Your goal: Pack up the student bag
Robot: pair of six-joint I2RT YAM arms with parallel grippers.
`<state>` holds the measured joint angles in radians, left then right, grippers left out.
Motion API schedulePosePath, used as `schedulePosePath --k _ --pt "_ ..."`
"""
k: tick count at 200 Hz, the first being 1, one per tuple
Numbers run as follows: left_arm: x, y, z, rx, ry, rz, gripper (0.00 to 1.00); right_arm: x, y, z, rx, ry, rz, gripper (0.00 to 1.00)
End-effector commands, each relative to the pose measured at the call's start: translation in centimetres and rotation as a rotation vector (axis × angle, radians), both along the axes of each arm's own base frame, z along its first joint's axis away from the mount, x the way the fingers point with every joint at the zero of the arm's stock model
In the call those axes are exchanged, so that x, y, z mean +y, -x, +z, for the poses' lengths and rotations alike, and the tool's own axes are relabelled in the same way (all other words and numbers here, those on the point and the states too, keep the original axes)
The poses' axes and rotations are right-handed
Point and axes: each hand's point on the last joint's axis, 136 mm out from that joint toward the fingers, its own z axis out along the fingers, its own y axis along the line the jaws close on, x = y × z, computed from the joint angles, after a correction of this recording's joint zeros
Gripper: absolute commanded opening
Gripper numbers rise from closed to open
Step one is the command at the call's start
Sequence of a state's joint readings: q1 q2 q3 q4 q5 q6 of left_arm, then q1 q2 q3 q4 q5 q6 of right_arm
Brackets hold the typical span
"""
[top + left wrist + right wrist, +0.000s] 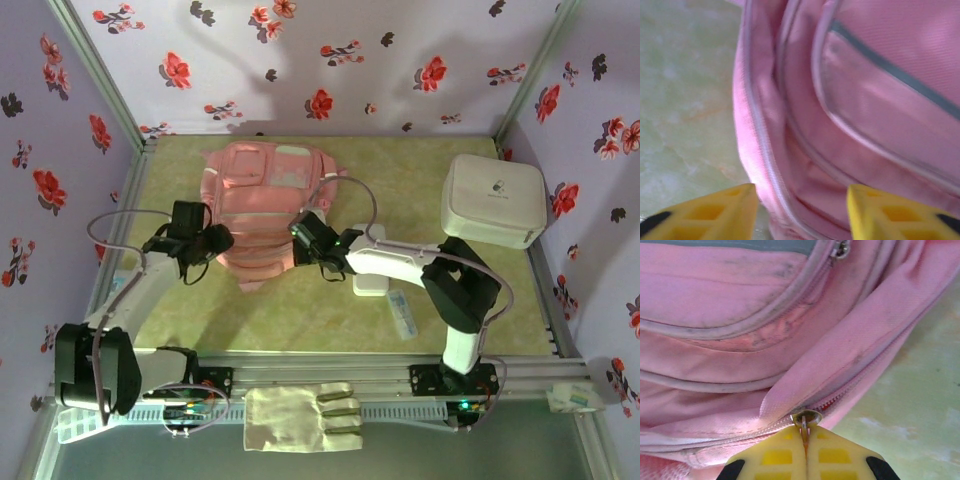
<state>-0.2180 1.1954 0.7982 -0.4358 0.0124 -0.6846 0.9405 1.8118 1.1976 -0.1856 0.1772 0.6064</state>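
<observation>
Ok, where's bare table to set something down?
Bare mat lies between the student bag and the white box, and between the bag's near edge and the front rail. Crowded by the right arm, where small white items lie.

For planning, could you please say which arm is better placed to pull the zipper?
Right: the right fingers are shut on the zipper pull of the student bag; the left fingers stand open at its side.
</observation>
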Motion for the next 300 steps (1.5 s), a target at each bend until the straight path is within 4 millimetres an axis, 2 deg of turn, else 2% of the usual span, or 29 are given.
schedulePosePath --k 1,19,32,68,125,159,190,268,300 --pt "-2.5 0.5 1.8 -0.050 -0.069 -0.212 0.61 2.2 0.4 4.0 -0.070 -0.137 0.115 0.01" --pt "-4.9 0.2 2.3 -0.103 -0.076 -0.318 0.67 2.0 0.7 4.7 -0.084 -0.161 0.139 0.01" --pt "-6.4 0.0 2.5 -0.140 -0.076 -0.382 0.68 1.7 0.7 4.9 -0.089 -0.168 0.136 0.01" --pt "-10.2 0.1 1.7 -0.177 -0.101 -0.568 0.68 0.9 0.8 4.6 -0.070 -0.182 0.121 0.00" --pt "-15.0 0.6 0.6 -0.229 -0.159 -0.850 0.63 1.2 1.2 4.1 -0.031 -0.224 0.122 0.01" --pt "-15.7 -0.4 0.4 -0.284 -0.190 -0.889 0.59 1.2 1.3 3.9 -0.020 -0.236 0.118 0.01" --pt "-16.4 -0.6 0.2 -0.313 -0.210 -0.959 0.55 1.0 1.3 3.9 -0.017 -0.240 0.111 0.01" --pt "-16.6 0.4 -1.6 -0.304 -0.153 -1.063 0.51 0.6 1.2 3.8 -0.012 -0.260 0.101 0.01" --pt "-16.2 0.9 -2.4 -0.278 -0.168 -1.085 0.45 0.6 1.0 4.0 -0.010 -0.277 0.095 0.01"
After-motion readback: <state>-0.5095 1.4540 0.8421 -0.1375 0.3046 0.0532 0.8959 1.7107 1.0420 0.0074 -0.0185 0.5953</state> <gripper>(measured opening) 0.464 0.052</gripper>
